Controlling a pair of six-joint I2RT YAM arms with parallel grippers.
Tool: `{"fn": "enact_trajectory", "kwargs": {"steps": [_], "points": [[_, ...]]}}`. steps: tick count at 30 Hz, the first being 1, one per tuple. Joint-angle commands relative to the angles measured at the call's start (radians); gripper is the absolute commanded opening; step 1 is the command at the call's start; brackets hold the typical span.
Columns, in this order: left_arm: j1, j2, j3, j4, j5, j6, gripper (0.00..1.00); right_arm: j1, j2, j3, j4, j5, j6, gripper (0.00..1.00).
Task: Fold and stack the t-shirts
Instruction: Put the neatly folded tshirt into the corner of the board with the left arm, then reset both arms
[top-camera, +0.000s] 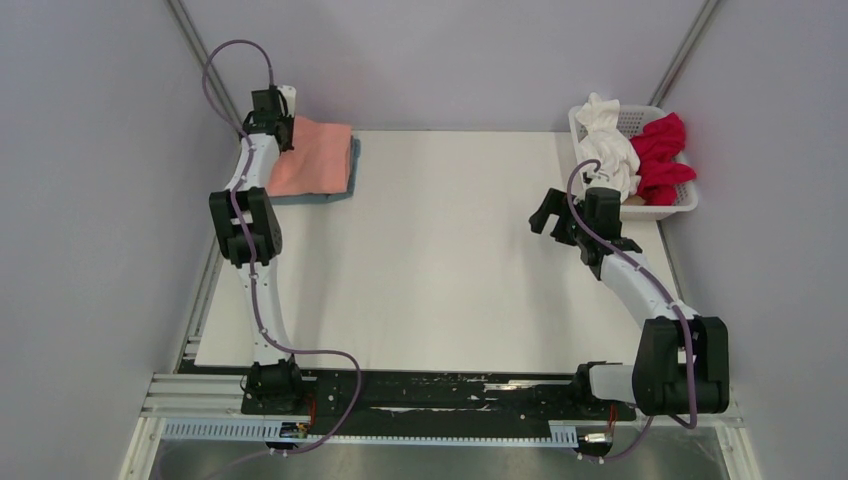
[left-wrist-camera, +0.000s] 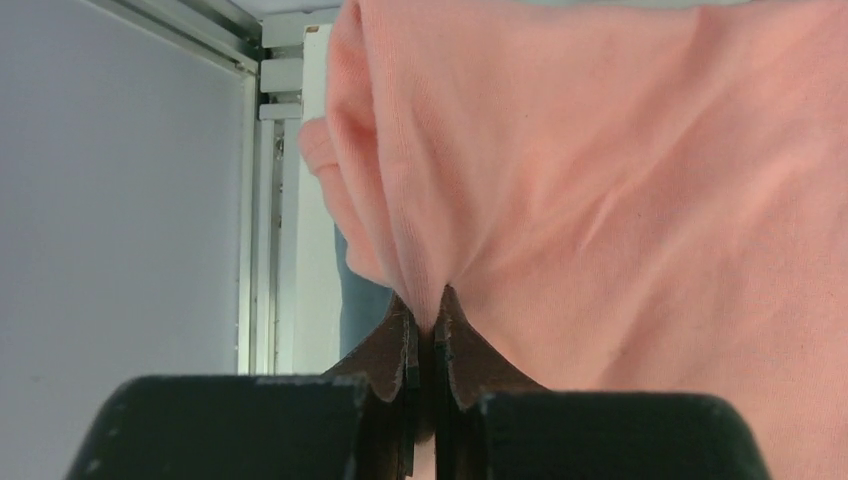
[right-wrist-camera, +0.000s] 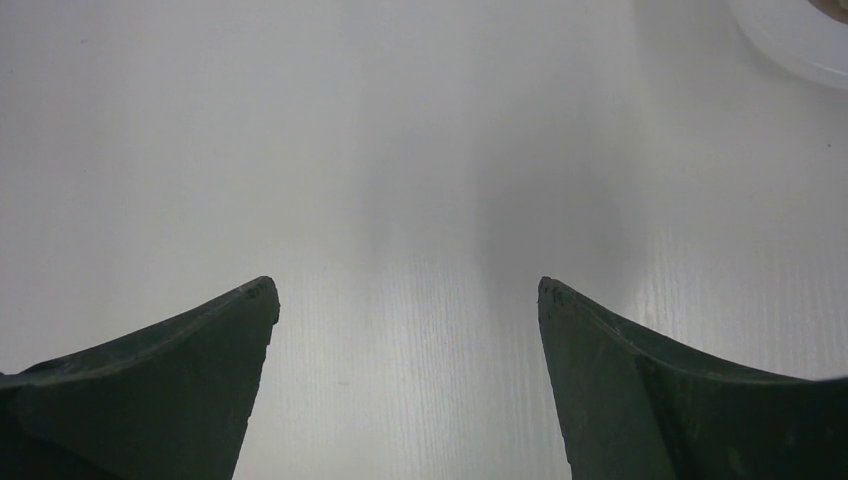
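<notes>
A folded salmon-pink t-shirt (top-camera: 318, 155) lies on a folded blue-grey t-shirt (top-camera: 352, 170) at the table's far left corner. My left gripper (top-camera: 277, 125) sits at the stack's left edge, shut on a pinch of the pink t-shirt (left-wrist-camera: 600, 180); its fingertips (left-wrist-camera: 405, 330) squeeze the cloth, and the blue-grey tee (left-wrist-camera: 360, 300) shows just below. A white t-shirt (top-camera: 608, 145) and a crimson red t-shirt (top-camera: 662, 155) lie crumpled in the basket. My right gripper (top-camera: 548, 215) hovers open and empty over bare table (right-wrist-camera: 420, 200), left of the basket.
The white lattice basket (top-camera: 680, 208) stands at the table's far right; its rim (right-wrist-camera: 790, 35) shows in the right wrist view. Grey walls close in both sides. A metal rail (left-wrist-camera: 265, 200) runs along the left table edge.
</notes>
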Motion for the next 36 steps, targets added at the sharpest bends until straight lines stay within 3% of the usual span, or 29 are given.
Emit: {"fn": "enact_trajectory", "kwargs": {"steps": [1,5,7,8,9,10,11,19,25,27,32,36], "points": [[0.023,-0.015,0.056,0.001,0.029,-0.062,0.07,-0.004,0.009,0.040,0.010,0.009,0.001,1.00],[0.036,-0.016,0.057,-0.012,0.017,-0.092,0.06,-0.003,0.016,0.041,0.009,0.012,0.003,1.00],[0.042,-0.016,0.062,-0.012,0.018,-0.118,0.19,-0.004,0.019,0.041,0.009,0.010,0.003,1.00],[0.044,-0.012,0.067,-0.020,0.017,-0.129,0.54,-0.004,0.019,0.041,0.009,0.005,0.003,1.00],[0.045,-0.010,0.086,-0.028,0.016,-0.133,0.77,-0.003,0.019,0.043,0.008,0.001,0.003,1.00],[0.045,-0.006,0.095,-0.046,0.001,-0.147,0.94,-0.004,0.020,0.043,0.008,-0.001,0.002,1.00],[0.045,-0.007,0.116,-0.068,-0.007,-0.155,0.97,-0.003,0.018,0.043,0.006,-0.002,0.003,1.00],[0.045,-0.176,0.071,-0.069,-0.080,-0.338,1.00,-0.003,-0.020,0.035,-0.001,-0.002,0.010,1.00],[0.039,-0.415,-0.087,-0.113,0.235,-0.542,1.00,-0.004,-0.095,0.004,-0.002,-0.007,0.039,1.00],[0.016,-0.561,-0.276,-0.054,0.278,-0.611,1.00,-0.003,-0.139,-0.019,-0.006,-0.018,0.055,1.00],[-0.139,-0.989,-0.975,0.278,0.210,-0.705,1.00,-0.001,-0.275,-0.104,-0.041,-0.051,0.083,1.00],[-0.294,-1.265,-1.307,0.293,0.136,-0.769,1.00,-0.001,-0.401,-0.190,-0.110,-0.053,0.092,1.00]]}}
